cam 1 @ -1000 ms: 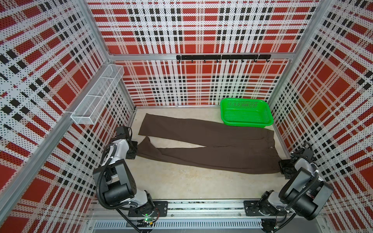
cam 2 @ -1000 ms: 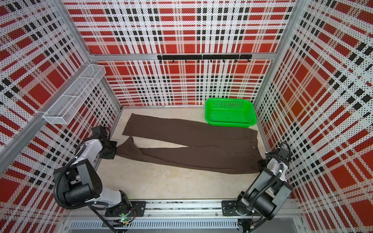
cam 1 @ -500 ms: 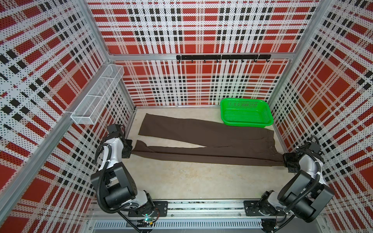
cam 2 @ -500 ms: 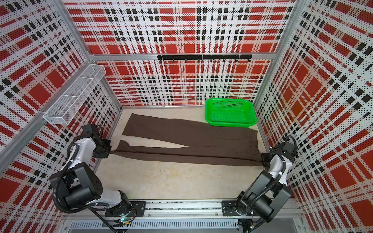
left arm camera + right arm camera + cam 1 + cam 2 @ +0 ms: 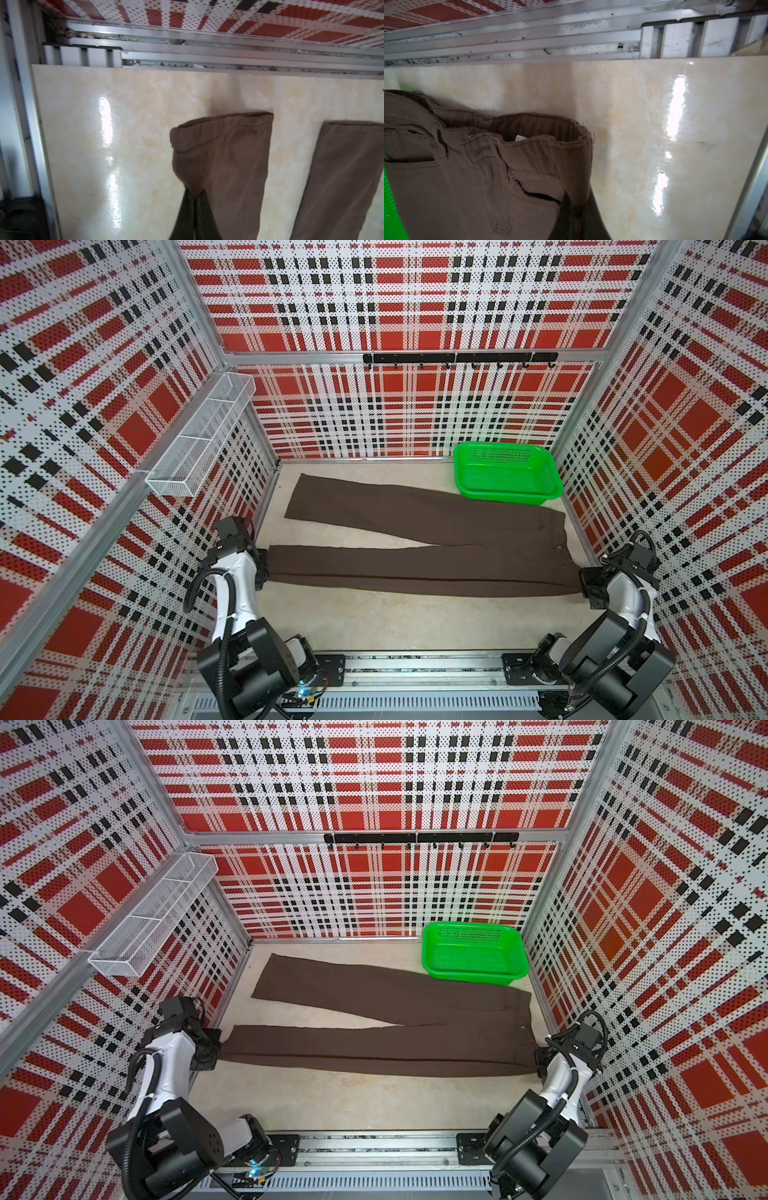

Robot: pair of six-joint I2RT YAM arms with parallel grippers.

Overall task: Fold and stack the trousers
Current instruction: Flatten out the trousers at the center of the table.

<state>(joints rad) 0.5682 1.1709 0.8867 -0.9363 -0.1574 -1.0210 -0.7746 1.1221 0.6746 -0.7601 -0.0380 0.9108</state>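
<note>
The trousers [image 5: 415,572] are lying spread across the tabletop [image 5: 374,626] just in front of the green basket [image 5: 505,495], the waist sitting at the basket's end and the two legs reaching well away from it; the leg nearer the basket is lying flat, its upper part passing just beside the basket's front wall, while the leg farther from the basket is being held stretched taut at both ends. The left fingers [image 5: 182,220] are clenching that farther leg's side edge close to its hem, well apart from the basket, and the right fingers [image 5: 563,220] are clenching the side edge close to the waistband, on the side of the waist away from the basket; in each wrist view a fold of brown cloth is sitting pinched between the dark fingers. A second ago the hem was curling in a kink beside the left fingers and the leg's edge away from the basket was bowing outward on the tabletop; now that edge is running as a straight line from one pair of fingers to the other. The basket and the leg nearer it are staying where they were
</note>
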